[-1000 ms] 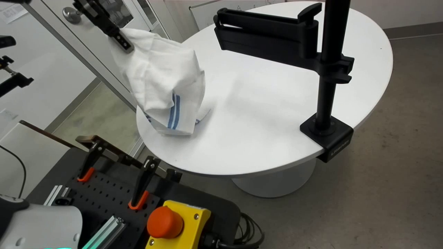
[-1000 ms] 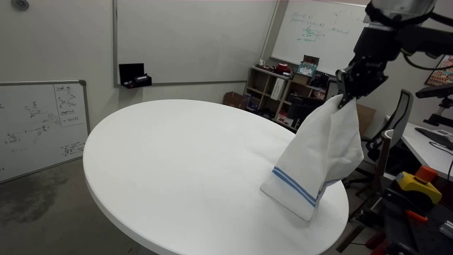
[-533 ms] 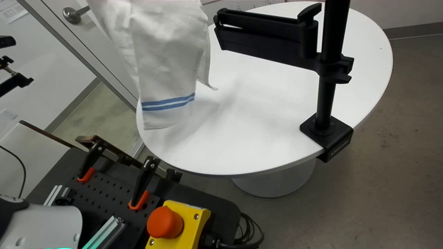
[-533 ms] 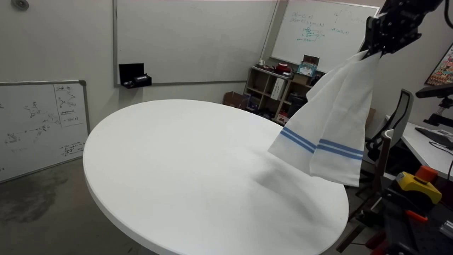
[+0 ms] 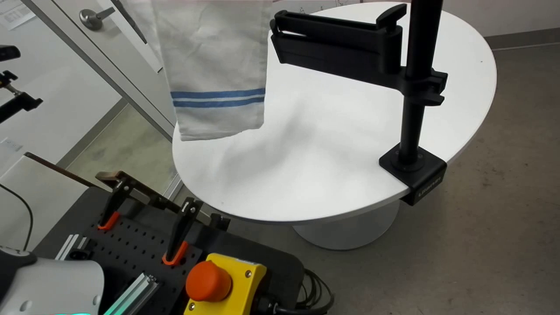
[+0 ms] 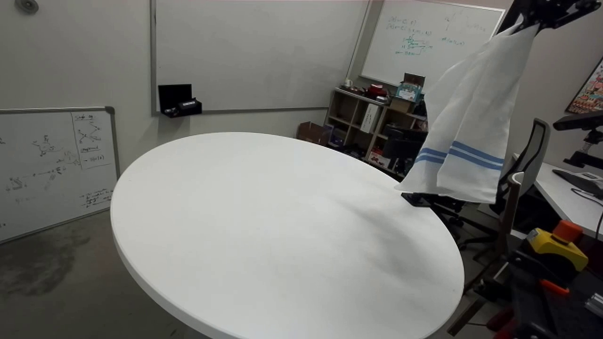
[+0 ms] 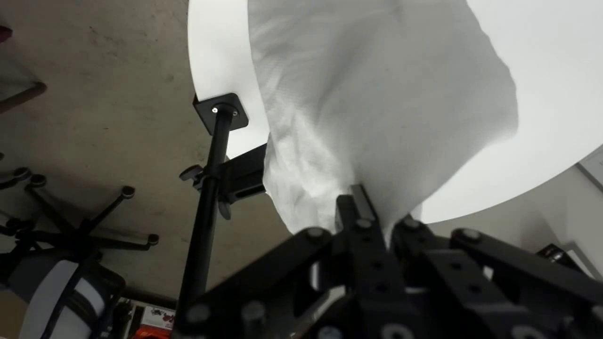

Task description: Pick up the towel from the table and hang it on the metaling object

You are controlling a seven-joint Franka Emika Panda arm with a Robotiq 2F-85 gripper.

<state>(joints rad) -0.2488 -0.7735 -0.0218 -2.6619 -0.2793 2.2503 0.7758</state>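
1 logo (image 5: 429,187), blurry, reads approx. "ulanzi": on the clamp base (image 5: 403,177) of the blk stand (image 5: 418,83), right of ctr in an exterior view. Handwriting on small whiteboard (image 6: 56,169) (left edge) & on green-inked whiteboard (image 6: 419,40) (upper rt), in an exterior view, too small to read. Ditto print on paper sheet (image 5: 16,17), upper left, in an exterior view.

Towel (image 6: 471,117): wht cloth, 2 parallel blue stripes nr bottom hem, soft lengthwise folds, narrow at top, flaring lower down. Hangs in the air, upper rt in an exterior view, overlapping the rim of the rnd wht table (image 6: 264,212); hem looks clear of tabletop. Gripper (image 7: 384,220), bottom ctr of wrist view, closed on towel's top end, cloth pinched betw. fingers. Towel touching stand or not: can't tell.
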